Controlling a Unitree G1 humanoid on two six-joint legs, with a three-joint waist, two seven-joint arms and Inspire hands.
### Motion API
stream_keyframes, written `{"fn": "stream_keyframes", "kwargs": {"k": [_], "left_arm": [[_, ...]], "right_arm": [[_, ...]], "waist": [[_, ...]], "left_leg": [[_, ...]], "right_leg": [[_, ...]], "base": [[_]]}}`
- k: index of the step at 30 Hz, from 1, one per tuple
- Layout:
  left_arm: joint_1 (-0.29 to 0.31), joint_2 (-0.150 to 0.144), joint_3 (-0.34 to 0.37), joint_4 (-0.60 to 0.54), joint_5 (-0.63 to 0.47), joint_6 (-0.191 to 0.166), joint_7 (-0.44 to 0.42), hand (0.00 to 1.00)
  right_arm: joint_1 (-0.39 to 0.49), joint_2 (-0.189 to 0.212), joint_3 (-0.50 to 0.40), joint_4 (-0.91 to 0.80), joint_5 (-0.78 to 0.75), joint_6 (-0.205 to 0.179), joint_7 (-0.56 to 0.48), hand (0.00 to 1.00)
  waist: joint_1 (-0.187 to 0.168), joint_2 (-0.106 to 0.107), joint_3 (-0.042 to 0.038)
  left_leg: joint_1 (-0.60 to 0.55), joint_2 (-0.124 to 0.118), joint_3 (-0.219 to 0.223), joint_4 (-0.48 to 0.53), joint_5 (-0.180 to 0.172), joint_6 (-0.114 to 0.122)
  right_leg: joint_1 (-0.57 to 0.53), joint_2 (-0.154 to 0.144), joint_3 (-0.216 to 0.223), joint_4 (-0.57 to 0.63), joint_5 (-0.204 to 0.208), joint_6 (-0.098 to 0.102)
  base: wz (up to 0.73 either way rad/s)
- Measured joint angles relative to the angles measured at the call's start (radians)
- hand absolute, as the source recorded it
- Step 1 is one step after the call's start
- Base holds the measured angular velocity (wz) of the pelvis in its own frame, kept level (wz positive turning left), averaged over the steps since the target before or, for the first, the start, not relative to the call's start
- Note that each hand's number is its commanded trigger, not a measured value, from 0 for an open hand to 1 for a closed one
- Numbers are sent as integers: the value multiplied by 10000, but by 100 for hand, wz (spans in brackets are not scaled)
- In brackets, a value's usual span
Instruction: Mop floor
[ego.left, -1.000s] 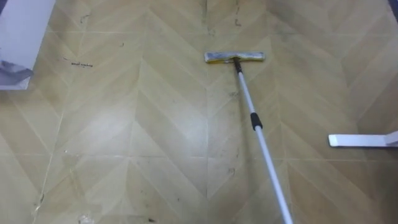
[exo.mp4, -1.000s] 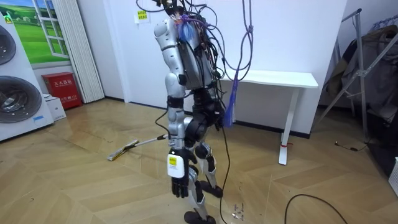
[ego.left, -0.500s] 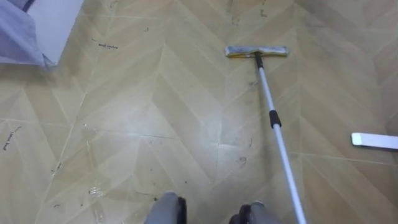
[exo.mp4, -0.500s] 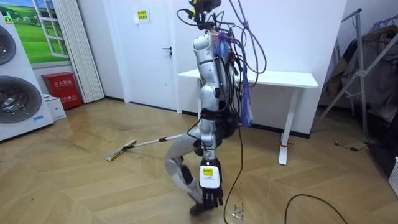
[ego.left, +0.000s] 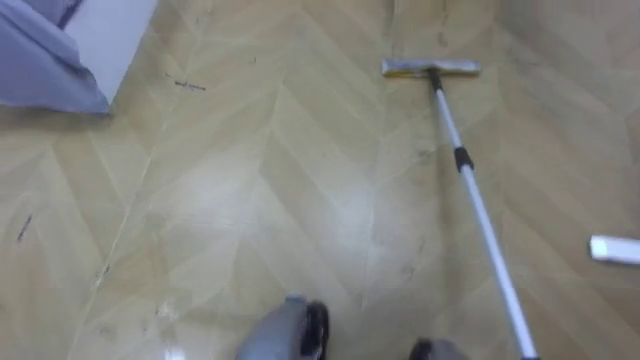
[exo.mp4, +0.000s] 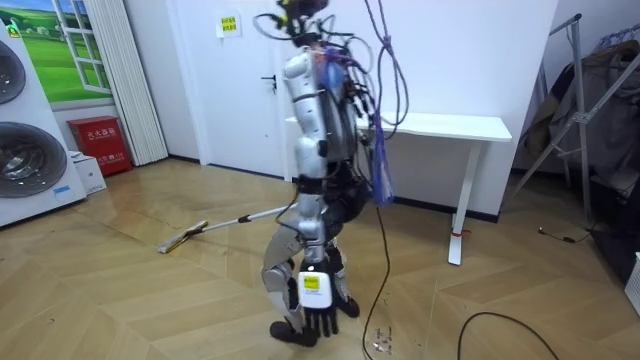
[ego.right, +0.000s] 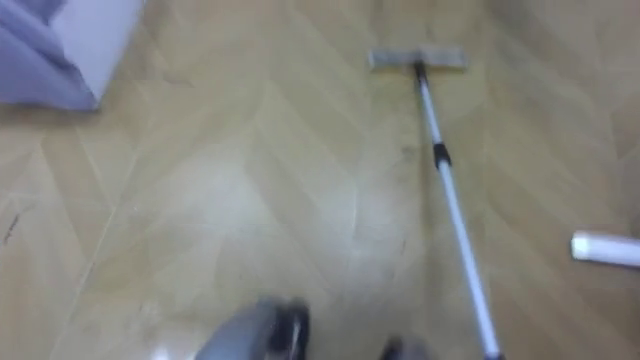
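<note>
The mop has its head on the wooden floor ahead of me. Its flat head (ego.left: 430, 68) is at the upper right, and its pale handle (ego.left: 480, 215) with a dark collar runs back to the lower right edge. In the room view the mop head (exo.mp4: 183, 240) rests on the floor to the room view's left of me, and the handle (exo.mp4: 250, 216) rises to my waist, where my body hides its end. I stand with knees bent, facing the room view's left. My left hand (exo.mp4: 318, 320) hangs low beside my legs with relaxed fingers, holding nothing.
A white panel with grey cloth (ego.left: 60, 50) sits at the upper left. A white table foot (ego.left: 615, 248) lies on the floor at the right. In the room view a white desk (exo.mp4: 440, 127) stands behind me and washing machines (exo.mp4: 30, 150) at the left.
I have shifted toward the room view's left with knees bent. The mop head has slid a little further left along the floor. My left hand hangs lower than a second ago.
</note>
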Motion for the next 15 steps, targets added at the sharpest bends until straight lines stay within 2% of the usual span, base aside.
{"fn": "stream_keyframes", "kwargs": {"k": [1, 2, 3, 4, 5, 6, 7, 9, 10, 11, 12, 13, 14, 15], "left_arm": [[38, -5, -4, -179, 11, 21, 82, 0], [191, 72, -13, -470, 178, 33, 178, 0], [252, 109, -16, -594, 220, 30, 234, 0], [313, 133, -7, -791, 238, -18, 335, 0], [307, 87, -6, -803, 243, -17, 428, 0], [310, 48, 7, -813, 264, -14, 459, 0], [346, -26, -5, -852, 373, 21, 461, 0], [493, -145, 14, -926, 474, 105, 492, 0], [537, -154, 8, -924, 472, 171, 516, 0], [636, -183, 17, -916, 465, 359, 580, 0], [684, -174, 16, -924, 458, 417, 596, 0], [730, -99, -17, -1042, 254, 515, 712, 0], [759, -2, -19, -1140, 131, 540, 881, 0], [753, 25, -30, -1151, 98, 518, 979, 0]], "right_arm": [[490, 6, 25, -64, 107, 39, -114, 100], [866, 180, 55, -180, 236, 106, -169, 100], [1020, 290, 56, -313, 298, 133, -193, 100], [1251, 549, 50, -529, 389, 141, -270, 100], [1377, 815, 38, -590, 413, 141, -378, 100], [1413, 926, 6, -598, 414, 143, -429, 100], [1519, 1104, 4, -600, 419, 152, -505, 100], [1494, 1207, -70, -621, 408, 373, -562, 100], [1455, 1196, -76, -633, 398, 467, -575, 100], [1287, 1129, -96, -599, 316, 676, -624, 100], [1072, 1080, -113, -506, 279, 764, -661, 100], [528, 954, -161, -409, 122, 905, -720, 100], [-150, 818, -253, -360, -122, 990, -807, 100], [-534, 726, -285, -360, -205, 1025, -821, 100]], "waist": [[-3, 306, -4], [-8, 450, 27], [-36, 484, 37], [-158, 579, 63], [-398, 619, 73], [-492, 701, 66], [-593, 681, 87], [-565, 623, 103], [-551, 579, 127], [-496, 443, 177], [-438, 398, 154], [-349, 318, 190], [-151, 31, 223], [3, -158, 228]], "left_leg": [[60, -2, -103, 333, -439, 109], [192, -17, -115, 436, -753, 201], [233, -12, -115, 445, -870, 232], [285, -19, -123, 426, -1023, 278], [361, -68, -118, 378, -1178, 286], [458, -79, -116, 368, -1279, 301], [713, -127, -98, 293, -1523, 298], [1565, -158, -99, 43, -2042, 180], [1877, -170, -96, -35, -2192, 133], [2451, -141, -126, -83, -2447, -10], [2609, -82, -123, 187, -2485, -108], [2241, 208, -20, 1632, -1916, -786], [1526, 425, 87, 3437, -427, -1200], [1142, 512, 177, 4162, 526, -1292]], "right_leg": [[-631, 228, 550, 1120, 1352, 14], [-1303, 567, 999, 1853, 1952, 69], [-1632, 733, 1059, 1985, 1907, 93], [-2249, 971, 1078, 1821, 1797, 213], [-2662, 1145, 936, 1066, 1748, 278], [-2739, 1222, 852, 470, 1733, 278], [-2763, 1324, 710, -940, 1743, 253], [-2428, 1580, 395, -3143, 1967, -137], [-2239, 1568, 234, -3392, 1982, -268], [-1814, 1536, 94, -3270, 1990, -617], [-1623, 1529, 25, -3114, 1800, -630], [-1354, 1603, -48, -2688, 1314, -690], [-1229, 1626, 69, -2150, 897, -947], [-1229, 1626, 165, -1905, 661, -1009]], "base": [[-16], [-27], [-28], [-9], [0], [3], [0], [-5], [0], [3], [0], [-11], [-18], [-40]]}}
